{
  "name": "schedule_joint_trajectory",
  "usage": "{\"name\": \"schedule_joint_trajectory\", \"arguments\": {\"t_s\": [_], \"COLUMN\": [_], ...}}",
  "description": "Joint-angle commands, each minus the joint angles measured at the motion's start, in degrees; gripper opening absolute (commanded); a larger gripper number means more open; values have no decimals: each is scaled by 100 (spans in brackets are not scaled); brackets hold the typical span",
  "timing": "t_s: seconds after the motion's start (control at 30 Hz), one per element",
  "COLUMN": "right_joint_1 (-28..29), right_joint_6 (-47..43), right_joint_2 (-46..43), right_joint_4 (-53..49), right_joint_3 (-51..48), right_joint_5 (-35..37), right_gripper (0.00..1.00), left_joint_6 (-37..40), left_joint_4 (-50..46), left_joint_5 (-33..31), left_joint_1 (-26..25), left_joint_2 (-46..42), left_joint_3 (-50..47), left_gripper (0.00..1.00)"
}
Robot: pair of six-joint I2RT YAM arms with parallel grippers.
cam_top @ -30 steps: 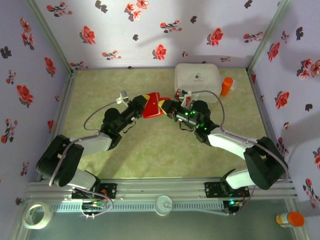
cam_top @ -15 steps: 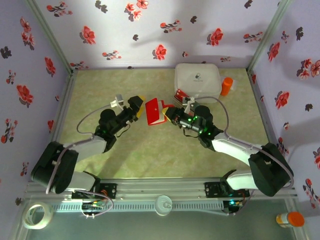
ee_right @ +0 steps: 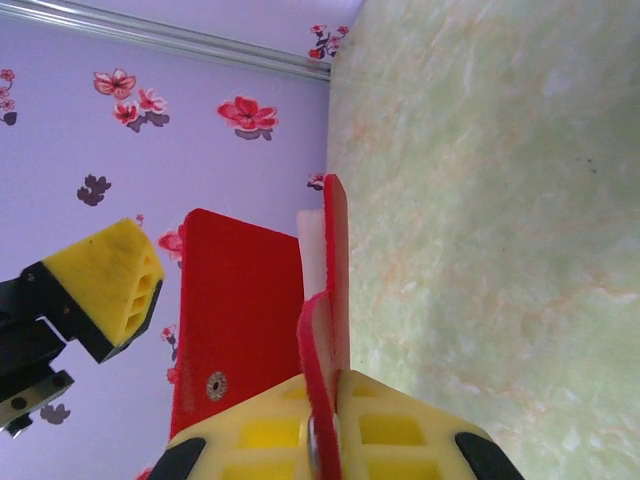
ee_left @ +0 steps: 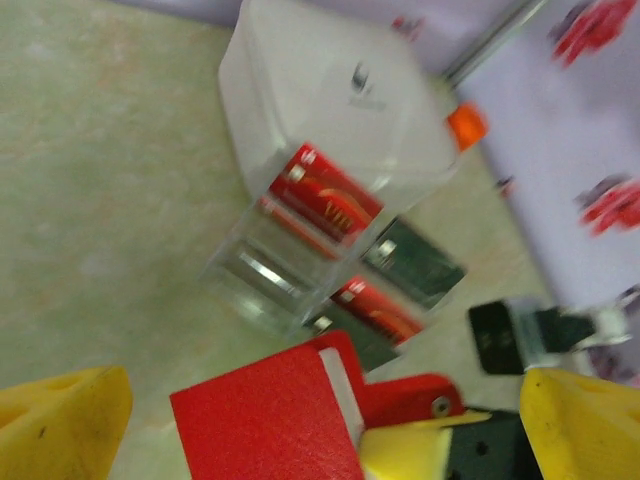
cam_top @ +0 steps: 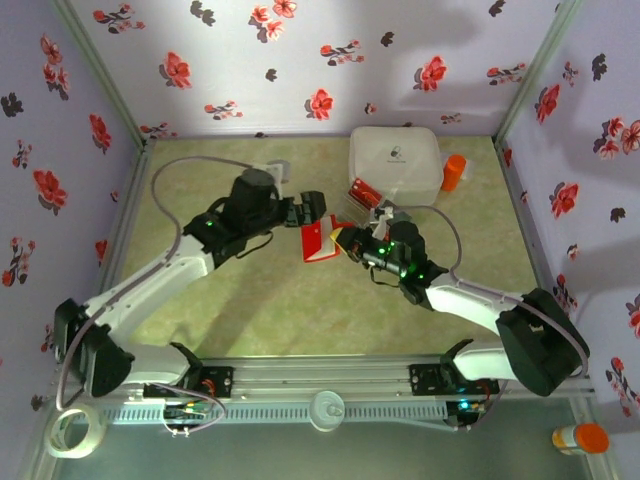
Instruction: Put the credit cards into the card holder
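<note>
Several cards (ee_left: 325, 195) in clear tray (ee_left: 245, 282), wallet (ee_left: 265, 425) gripped

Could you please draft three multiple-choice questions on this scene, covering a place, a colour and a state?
1. The clear tray of cards stands: A beside the white box; B at the table's near edge; C against the left wall.
2. The card holder is: A blue; B red; C black.
3. The left gripper is: A shut on a card; B shut on the holder; C open.
Answers: 1 A, tray and box adjoin; 2 B, its cover is plainly red; 3 C, its yellow fingers stand wide apart.
</note>
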Motion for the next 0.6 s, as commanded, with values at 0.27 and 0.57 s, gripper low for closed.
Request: {"name": "schedule_joint_trajectory", "arguments": {"t_s": [0.27,0.57], "right_joint_1": [-30,2], "right_joint_6": [-72,7], "right_joint_2": [-89,-91], "right_joint_4": [156,286], "right_joint_3": [-270,-579], "right_joint_5": [289,457], "right_gripper": [0,0], "left_joint_6": [1072,842], "left_joint_4": [-2276,-1901], "left_joint_5": [-2216,-2395], "left_joint_1": [-738,-681], "left_joint_2": [930,501], "left_joint_3": [664,-430], "left_gripper": [100,100]}}
